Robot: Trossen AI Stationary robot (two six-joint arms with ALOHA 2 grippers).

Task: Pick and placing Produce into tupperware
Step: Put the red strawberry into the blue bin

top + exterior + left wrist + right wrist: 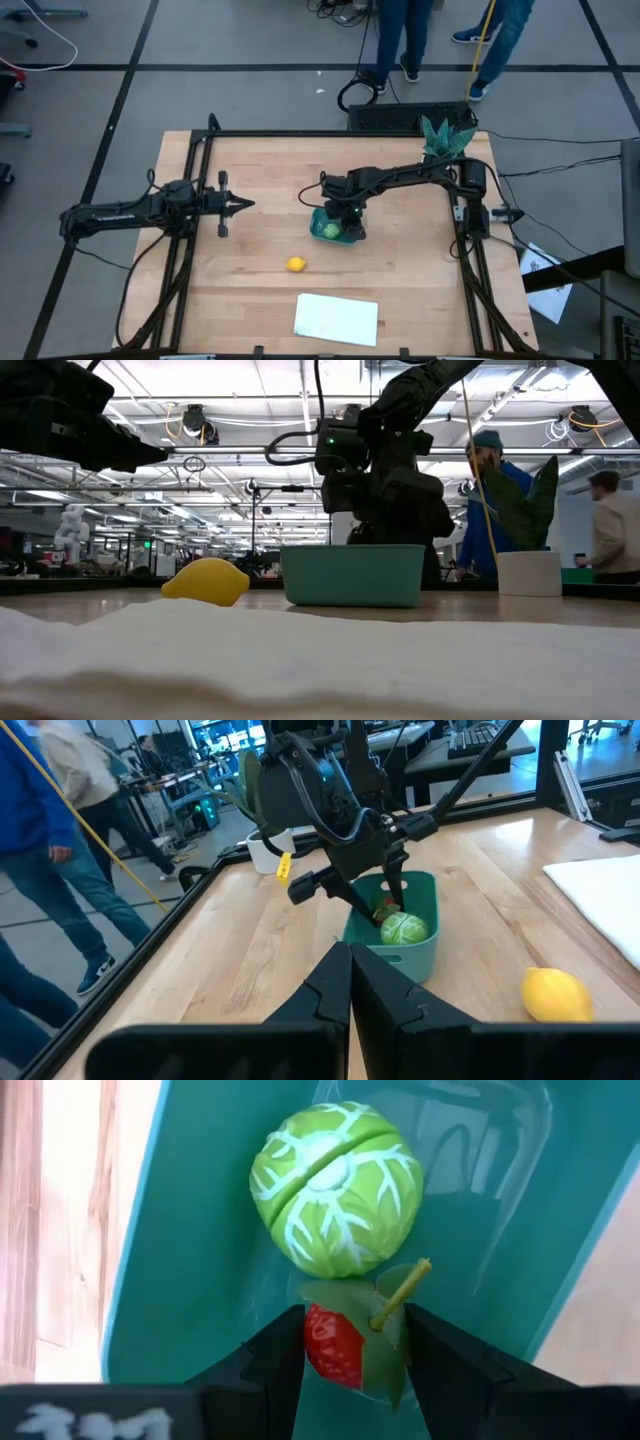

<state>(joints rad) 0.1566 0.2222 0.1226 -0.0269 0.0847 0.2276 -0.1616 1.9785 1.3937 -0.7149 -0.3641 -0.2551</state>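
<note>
The teal tupperware (316, 216) stands at mid-table. A light-green ball (335, 1188) lies inside it. My right gripper (355, 1330) reaches down into the tub, shut on the red strawberry piece (333, 1348) right beside the ball. The yellow lemon (295, 264) lies on the bare wood, nearer the front edge than the tub. My left gripper (245, 204) hovers shut over the table's left part, pointing at the tub and touching nothing. My right gripper pinches the strawberry between its two fingers (275, 1360), one on the red body and one on the side with the green leaf and stem (398, 1295). The fingers slant steeply down from above into the tub. Whether the strawberry touches the tub floor cannot be told.
A flat white sheet (336, 318) lies near the front edge. A teal-leaved potted plant (445, 135) stands at the far right corner. People stand on the floor beyond the table's far edge. Bare wood lies between the left gripper and the tub.
</note>
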